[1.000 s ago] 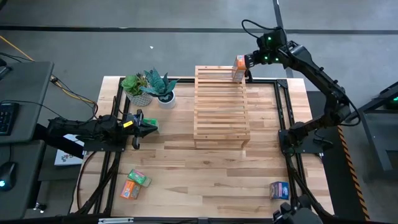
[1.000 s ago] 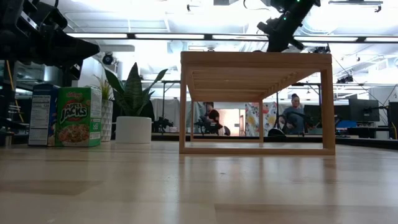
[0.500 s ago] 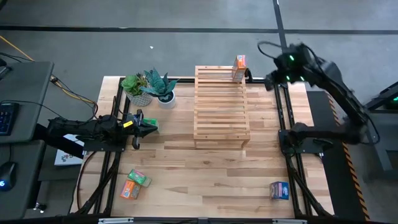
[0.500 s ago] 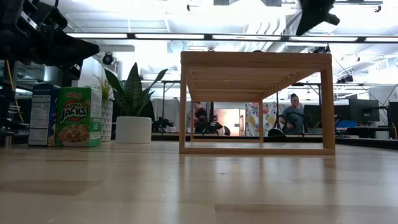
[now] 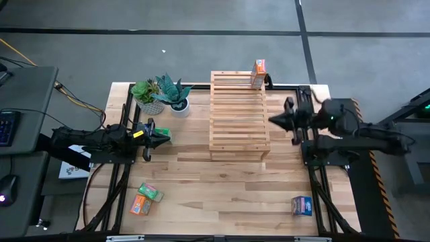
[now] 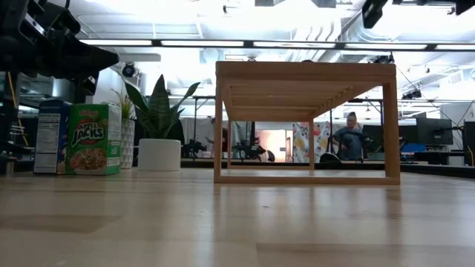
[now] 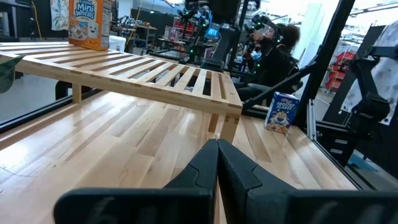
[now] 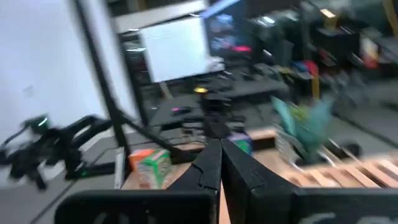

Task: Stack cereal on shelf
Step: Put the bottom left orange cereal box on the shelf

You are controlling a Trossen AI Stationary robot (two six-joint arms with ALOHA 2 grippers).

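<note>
Cardboard cereal boxes [image 5: 146, 199] look light and crushable (best pinched across broad faces), while both grippers' fingers [image 7: 217, 163] sit closed, empty.

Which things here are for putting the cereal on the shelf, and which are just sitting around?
For the job:
- shelf
- orange box standing on the shelf's far corner
- green and orange boxes near the table's front left
- blue box at front right

Just sitting around:
- two potted plants
</note>
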